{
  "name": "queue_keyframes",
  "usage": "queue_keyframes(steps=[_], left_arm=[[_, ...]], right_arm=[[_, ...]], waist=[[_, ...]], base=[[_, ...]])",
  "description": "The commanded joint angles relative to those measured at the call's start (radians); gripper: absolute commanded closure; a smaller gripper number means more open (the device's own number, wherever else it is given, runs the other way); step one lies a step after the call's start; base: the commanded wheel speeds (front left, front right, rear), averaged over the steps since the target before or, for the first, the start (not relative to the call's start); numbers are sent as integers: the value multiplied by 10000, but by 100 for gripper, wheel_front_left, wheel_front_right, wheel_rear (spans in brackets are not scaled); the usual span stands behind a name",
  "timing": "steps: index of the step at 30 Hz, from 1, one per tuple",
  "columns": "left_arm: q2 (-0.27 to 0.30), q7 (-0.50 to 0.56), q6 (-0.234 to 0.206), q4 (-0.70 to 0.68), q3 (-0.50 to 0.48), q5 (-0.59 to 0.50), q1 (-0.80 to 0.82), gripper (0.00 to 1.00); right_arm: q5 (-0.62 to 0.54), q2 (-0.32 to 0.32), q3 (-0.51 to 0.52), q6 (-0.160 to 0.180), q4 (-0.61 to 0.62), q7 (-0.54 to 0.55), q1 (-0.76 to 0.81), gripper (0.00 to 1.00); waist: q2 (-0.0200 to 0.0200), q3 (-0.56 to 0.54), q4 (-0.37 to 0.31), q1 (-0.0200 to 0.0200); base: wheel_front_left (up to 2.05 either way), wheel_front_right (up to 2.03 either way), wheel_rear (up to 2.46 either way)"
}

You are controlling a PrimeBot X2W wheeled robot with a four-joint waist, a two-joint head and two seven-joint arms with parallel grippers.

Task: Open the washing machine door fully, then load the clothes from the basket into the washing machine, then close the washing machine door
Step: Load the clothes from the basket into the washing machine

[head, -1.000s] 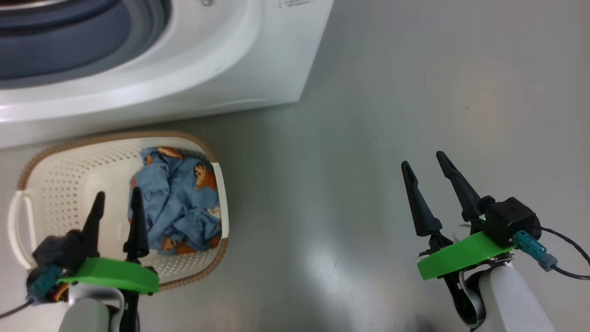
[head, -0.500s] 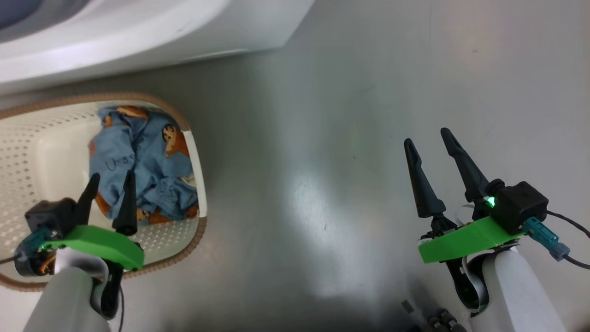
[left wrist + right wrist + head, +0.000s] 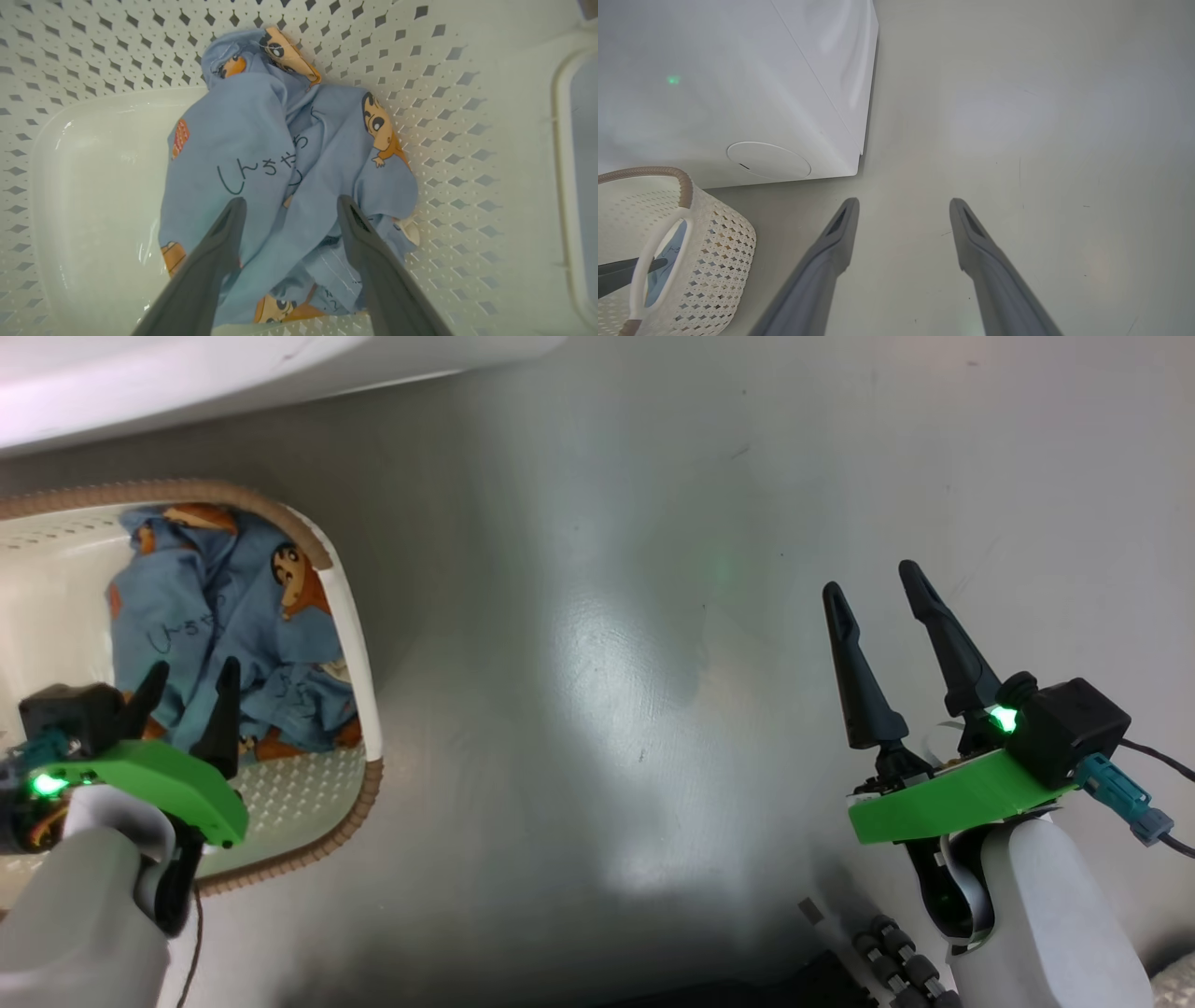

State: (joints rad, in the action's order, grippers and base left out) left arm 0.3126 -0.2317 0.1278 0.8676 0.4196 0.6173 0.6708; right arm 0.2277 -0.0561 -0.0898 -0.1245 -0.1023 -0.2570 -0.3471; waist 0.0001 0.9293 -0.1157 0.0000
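From my right wrist I see the big white washing machine [image 3: 738, 93] front with its round flap [image 3: 768, 160]; the head view catches a strip of its edge. On the grey floor [image 3: 1017, 140] beside it stands the cream perforated plastic basket [image 3: 714, 242]. My left wrist view shows the light blue printed clothes [image 3: 280, 163] bundled at its right end, with my left gripper [image 3: 290, 201] spread open close over them. My right gripper [image 3: 903, 203] hangs open over the floor, well apart

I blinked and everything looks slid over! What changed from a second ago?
Mostly the head camera swung, so the washing machine slid up the picture. The left gripper really moved: its open fingers went from beside the clothes to over them, gripping nothing. The clothes stayed in the basket; the right gripper stayed open over the floor.
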Motion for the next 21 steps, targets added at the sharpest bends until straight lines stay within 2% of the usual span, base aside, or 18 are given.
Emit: queue_keyframes(steps=[1, 10, 21], left_arm=[[533, 24, 28, 188, 76, 163, -20, 0], [977, 156, 28, 909, 1362, 670, 848, 0], [1250, 684, 28, 1642, 2475, 1030, 1665, 0]], right_arm=[[57, 59, -294, -62, 214, -47, 279, 0], [161, 59, -329, -62, 276, -47, 287, 0], [218, 59, -387, -62, 373, -48, 338, 0]], waist=[[-1, 122, -64, 0], [-1, 308, -222, 0], [-1, 492, -435, 0]], base=[[0, 0, 0], [0, 0, 0], [0, 0, 0]])
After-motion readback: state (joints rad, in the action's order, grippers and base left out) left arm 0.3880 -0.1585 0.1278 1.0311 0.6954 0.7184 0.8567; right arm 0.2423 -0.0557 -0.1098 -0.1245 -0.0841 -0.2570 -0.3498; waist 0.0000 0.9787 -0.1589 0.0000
